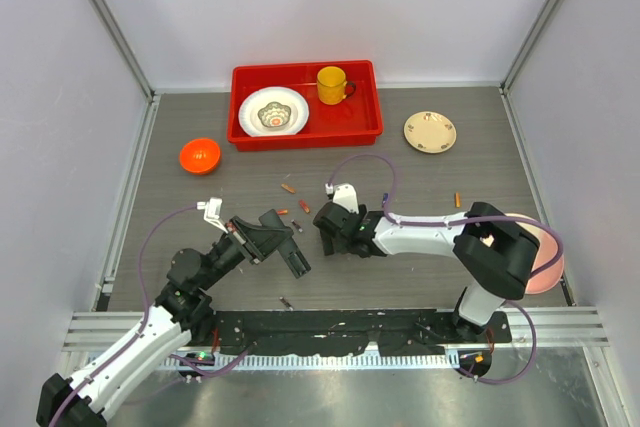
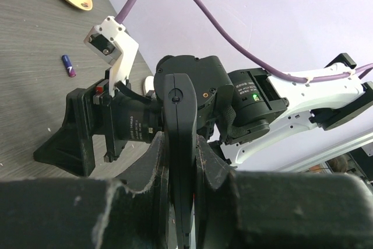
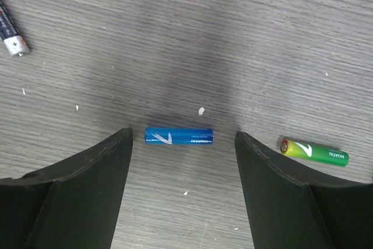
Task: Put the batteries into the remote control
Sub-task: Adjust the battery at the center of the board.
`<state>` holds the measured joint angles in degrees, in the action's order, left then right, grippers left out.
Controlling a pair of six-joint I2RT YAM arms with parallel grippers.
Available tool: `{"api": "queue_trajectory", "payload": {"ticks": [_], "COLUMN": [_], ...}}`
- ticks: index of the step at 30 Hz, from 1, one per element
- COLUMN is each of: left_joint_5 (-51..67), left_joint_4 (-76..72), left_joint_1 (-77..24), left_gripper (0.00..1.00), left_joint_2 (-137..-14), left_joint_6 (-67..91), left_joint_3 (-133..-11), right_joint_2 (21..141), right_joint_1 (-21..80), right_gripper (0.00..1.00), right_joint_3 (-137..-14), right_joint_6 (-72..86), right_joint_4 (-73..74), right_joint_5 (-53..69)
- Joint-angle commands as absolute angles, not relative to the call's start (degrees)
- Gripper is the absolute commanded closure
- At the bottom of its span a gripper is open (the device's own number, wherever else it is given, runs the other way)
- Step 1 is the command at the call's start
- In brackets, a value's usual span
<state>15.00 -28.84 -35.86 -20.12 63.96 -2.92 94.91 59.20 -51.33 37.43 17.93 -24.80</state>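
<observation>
- On the grey, wood-grained table [image 1: 420, 237], seen from the right wrist, a blue battery [image 3: 179, 137] lies flat. It is a small glossy cylinder with white print, its long axis running from 9 to 3 o'clock.
- The right gripper [image 3: 183, 137] hangs over it with matte black fingers [image 3: 87, 185] spread wide, one off each end of the battery and touching neither.
- A green battery [image 3: 315, 151], fading to yellow at one end, lies at 3 o'clock of the blue one, just outside that finger. A dark grey battery [image 3: 11, 34] at 10 o'clock is cut off by the frame edge.
- The remote control [image 2: 178, 115], a slim, smooth black plastic bar, shows edge-on in the left wrist view. The left gripper [image 2: 180, 167] pinches it tightly between rough-edged fingers [image 2: 213, 170], and its lower end is lost in the blurred foreground.
- From overhead, small orange batteries [image 1: 289, 188] lie scattered at 12 o'clock of the two grippers.
- A red plastic tray [image 1: 240, 132] at the far edge holds a white patterned plate [image 1: 273, 112] and a yellow mug [image 1: 333, 85]. An orange bowl [image 1: 200, 155] sits at 10 o'clock and a cream plate [image 1: 430, 132] at 1 o'clock.
- A pink plate [image 1: 550, 262] is mostly hidden under the right arm.
- Plain pale walls [image 1: 330, 7] with metal corner posts enclose the table.
</observation>
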Motion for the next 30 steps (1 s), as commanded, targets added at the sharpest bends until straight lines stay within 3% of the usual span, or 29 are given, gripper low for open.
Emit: {"api": "queue_trajectory", "payload": {"ticks": [1, 11, 20, 24, 27, 30], "left_joint_5": [15.03, 14.85, 14.85, 15.2, 15.29, 15.29], "left_joint_4": [-30.06, -28.48, -28.65, -29.79, -31.02, -32.52], "left_joint_1": [-35.51, -35.51, -35.51, -35.51, -35.51, -35.59], "left_gripper": [1.0, 1.0, 1.0, 1.0, 1.0, 1.0], "left_joint_2": [-19.25, -16.79, -17.22, -18.72, -19.51, -19.95], "left_joint_6": [63.02, 63.02, 63.28, 63.28, 63.28, 63.63], "left_joint_3": [-3.6, -3.16, -3.25, -3.52, -3.34, -2.99], "right_joint_2": [95.89, 96.94, 90.28, 87.02, 83.86, 80.87], "right_joint_1": [59.68, 59.94, 59.94, 59.94, 59.94, 59.5], "right_gripper": [0.26, 0.39, 0.61, 0.63, 0.59, 0.55], "right_joint_3": [-54.14, -54.05, -51.15, -53.08, -50.73, -44.57], "right_joint_6": [38.32, 38.32, 32.98, 18.32, 1.98, -22.87], "right_joint_4": [17.84, 18.19, 16.53, 17.84, 13.91, 6.7], "right_joint_5": [-26.81, -26.28, -25.41, -23.82, -23.47, -16.38]}}
